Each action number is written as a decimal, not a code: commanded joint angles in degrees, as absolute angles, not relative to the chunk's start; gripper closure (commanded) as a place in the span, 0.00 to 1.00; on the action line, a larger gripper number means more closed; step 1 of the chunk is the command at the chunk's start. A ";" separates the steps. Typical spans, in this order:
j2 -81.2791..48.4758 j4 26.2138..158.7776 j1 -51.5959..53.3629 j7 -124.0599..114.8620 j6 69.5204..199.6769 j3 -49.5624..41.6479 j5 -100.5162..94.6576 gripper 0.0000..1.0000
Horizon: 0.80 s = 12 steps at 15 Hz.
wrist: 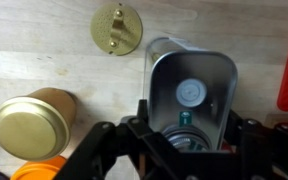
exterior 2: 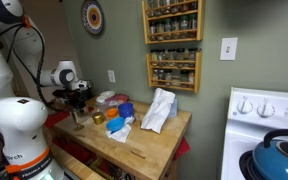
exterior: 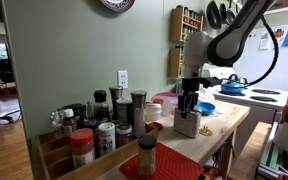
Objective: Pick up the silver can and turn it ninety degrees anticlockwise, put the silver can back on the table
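Observation:
The silver can [exterior: 187, 126] stands upright on the pale wood table [exterior: 227, 120], near its middle. In the wrist view I look down on the can's closed top, which has a white disc on it. My gripper [exterior: 188, 108] comes straight down over it. Its two fingers [wrist: 189, 118] sit against the can's opposite walls, shut on it. The can's base looks level with the tabletop; I cannot tell whether it is lifted. In an exterior view the gripper [exterior 2: 79, 112] is at the table's [exterior 2: 149, 150] left end and the can is mostly hidden.
A small gold lid [wrist: 116, 27] lies beside the can. A gold-topped jar [wrist: 29, 122] stands close on the other side. Several spice jars [exterior: 99, 122] crowd one table end, with a red mat [exterior: 169, 163] nearby. A white cloth [exterior 2: 159, 110] and blue items [exterior 2: 124, 112] lie further along, near the stove [exterior 2: 269, 130].

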<state>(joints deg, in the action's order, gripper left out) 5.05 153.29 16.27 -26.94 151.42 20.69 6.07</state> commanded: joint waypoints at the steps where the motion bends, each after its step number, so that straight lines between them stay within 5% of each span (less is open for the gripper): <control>1: 5.50 153.45 16.29 -29.64 150.98 20.41 5.13 0.59; 12: 18.30 147.89 15.33 -36.66 134.87 21.71 2.28 0.59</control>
<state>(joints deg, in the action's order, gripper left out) 14.43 149.01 16.26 -34.19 139.06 20.76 4.43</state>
